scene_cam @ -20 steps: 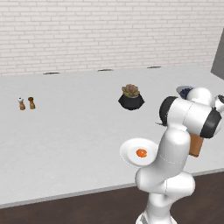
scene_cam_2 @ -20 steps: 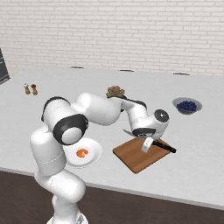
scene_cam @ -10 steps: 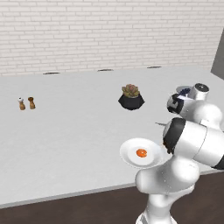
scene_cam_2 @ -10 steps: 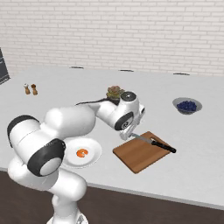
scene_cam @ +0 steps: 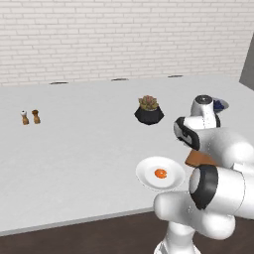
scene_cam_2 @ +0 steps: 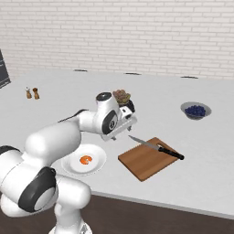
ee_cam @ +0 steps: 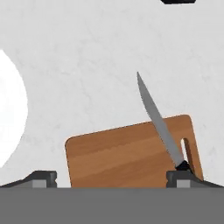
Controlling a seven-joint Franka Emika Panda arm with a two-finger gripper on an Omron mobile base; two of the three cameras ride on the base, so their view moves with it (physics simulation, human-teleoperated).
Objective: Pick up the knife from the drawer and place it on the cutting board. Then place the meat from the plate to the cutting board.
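The knife [scene_cam_2: 155, 147] lies across the cutting board [scene_cam_2: 147, 158] at centre right of the right base view, its blade tip poking past the board's edge. The gripper [scene_cam_2: 129, 123] hangs wide open, empty, at frame centre. The meat [scene_cam_2: 85, 160] sits on the plate [scene_cam_2: 73, 167], lower left.

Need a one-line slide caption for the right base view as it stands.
Knife rests across the cutting board, meat waits on the plate, open end effector hangs between them.
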